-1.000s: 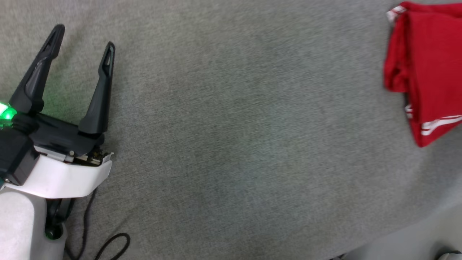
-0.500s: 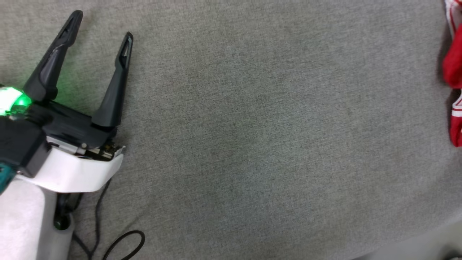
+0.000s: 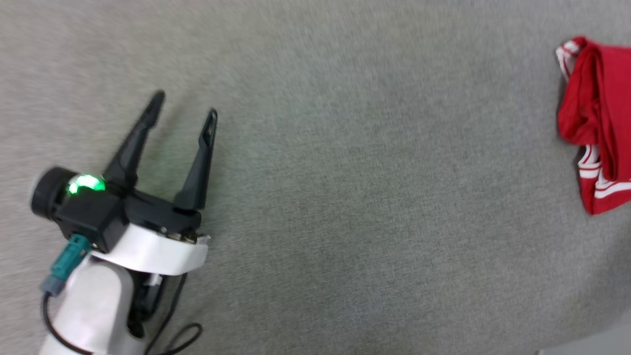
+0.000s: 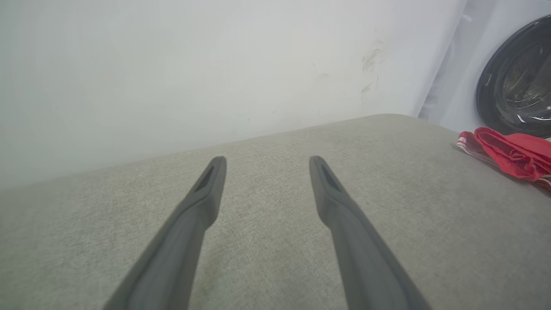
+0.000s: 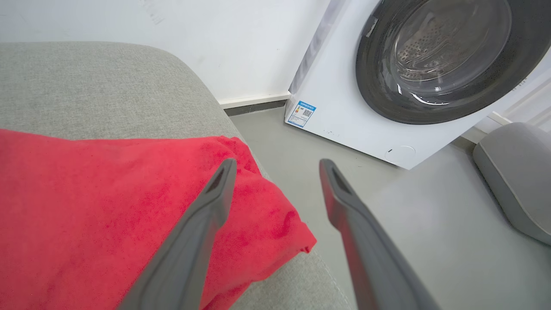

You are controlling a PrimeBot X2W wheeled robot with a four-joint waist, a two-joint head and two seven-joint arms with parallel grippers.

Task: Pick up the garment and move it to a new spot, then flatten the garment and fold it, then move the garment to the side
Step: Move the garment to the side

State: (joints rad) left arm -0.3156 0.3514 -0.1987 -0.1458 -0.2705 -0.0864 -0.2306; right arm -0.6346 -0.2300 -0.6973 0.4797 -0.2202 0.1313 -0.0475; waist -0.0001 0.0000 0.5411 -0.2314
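At far right, more garment shows now; left gripper stays spread.

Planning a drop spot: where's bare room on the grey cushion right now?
Free: the wide stretch of cushion between the open left gripper and the garment, plus the strip ahead of that gripper up to the wall. Crowded: the right end, where the garment lies at the cushion's edge with the right gripper close over it.
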